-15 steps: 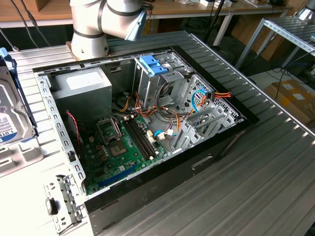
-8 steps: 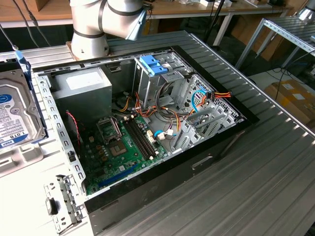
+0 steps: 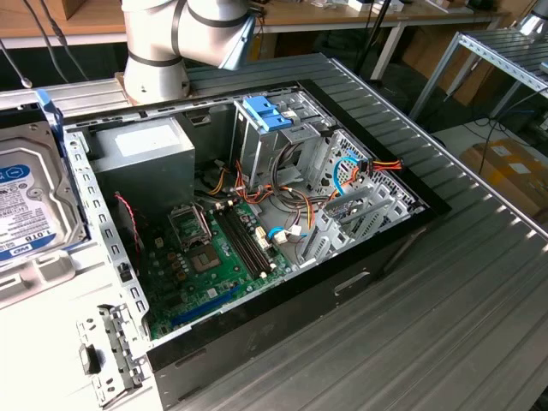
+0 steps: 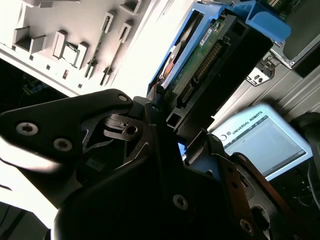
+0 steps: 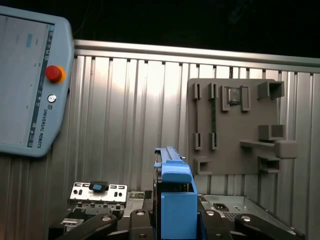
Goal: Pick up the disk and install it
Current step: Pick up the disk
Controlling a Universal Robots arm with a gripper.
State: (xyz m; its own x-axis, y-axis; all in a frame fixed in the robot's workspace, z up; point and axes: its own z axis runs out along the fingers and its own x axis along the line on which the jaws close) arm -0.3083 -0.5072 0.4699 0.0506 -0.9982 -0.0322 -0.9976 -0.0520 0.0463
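Exterior view: the disk [image 3: 30, 193] appears at the exterior view's left edge, outside the open computer case [image 3: 257, 342]. Inside the case, the drive cage [image 3: 248, 145] carries a blue carrier [image 3: 267, 113] with cables [image 3: 274, 193] crowded just beside it, and the ribbed table [image 3: 462, 325] lies bare on the exterior view's right. Second wrist view: the gripper [image 4: 172, 122] is clamped on one end of the disk, a black finger pressed against each side and the connector face exposed, with a teach pendant [image 4: 265, 140] behind. First wrist view: the disk's blue end tab shows between the fingers, and a grey fixture board [image 5: 235, 125] lies well apart on the table beyond it.
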